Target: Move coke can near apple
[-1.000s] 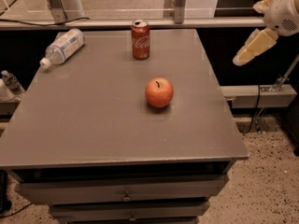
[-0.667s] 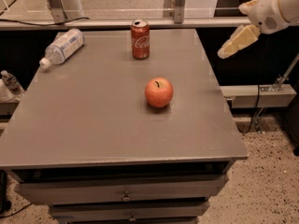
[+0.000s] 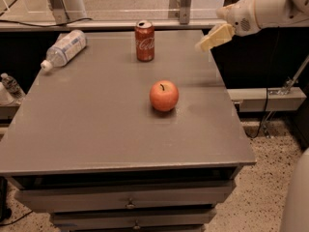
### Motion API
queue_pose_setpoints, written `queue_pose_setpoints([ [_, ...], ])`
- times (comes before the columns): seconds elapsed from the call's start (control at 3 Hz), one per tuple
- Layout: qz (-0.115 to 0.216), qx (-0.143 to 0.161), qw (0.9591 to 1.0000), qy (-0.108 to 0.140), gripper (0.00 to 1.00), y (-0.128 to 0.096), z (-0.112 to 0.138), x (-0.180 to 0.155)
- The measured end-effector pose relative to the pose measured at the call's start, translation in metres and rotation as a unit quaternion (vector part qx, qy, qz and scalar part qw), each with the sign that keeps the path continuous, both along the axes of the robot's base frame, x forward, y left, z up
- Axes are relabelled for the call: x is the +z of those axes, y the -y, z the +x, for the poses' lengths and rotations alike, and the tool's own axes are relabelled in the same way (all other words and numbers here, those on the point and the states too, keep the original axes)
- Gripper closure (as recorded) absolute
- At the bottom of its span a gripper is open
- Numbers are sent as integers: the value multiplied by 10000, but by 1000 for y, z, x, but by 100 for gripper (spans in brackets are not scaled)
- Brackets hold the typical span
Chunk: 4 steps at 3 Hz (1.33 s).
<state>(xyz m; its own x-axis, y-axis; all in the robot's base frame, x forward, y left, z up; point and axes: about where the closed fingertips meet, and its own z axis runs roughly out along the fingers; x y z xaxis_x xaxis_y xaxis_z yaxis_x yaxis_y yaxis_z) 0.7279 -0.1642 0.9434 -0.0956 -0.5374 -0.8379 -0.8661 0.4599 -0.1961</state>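
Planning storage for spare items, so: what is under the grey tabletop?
Under the tabletop, two closed drawers with small knobs show; their contents are hidden. The gripper hovers above the table's far right edge, right of the coke can.

Red coke can (image 3: 145, 41) stands upright near the surface (image 3: 96, 129) far edge; apple (image 3: 164, 95) sits stem-up at its middle, apart. End effector (image 3: 214, 37) hovers right of the can.
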Motion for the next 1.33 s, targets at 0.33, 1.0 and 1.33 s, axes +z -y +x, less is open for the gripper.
queue_pose_setpoints([
  [0.33, 450, 292, 9986, -5, 0, -44, 8, -4],
  [1.0, 602, 214, 9979, -48, 0, -42, 9, -5],
  [1.33, 841, 285, 9960, -22, 0, -54, 17, -10],
])
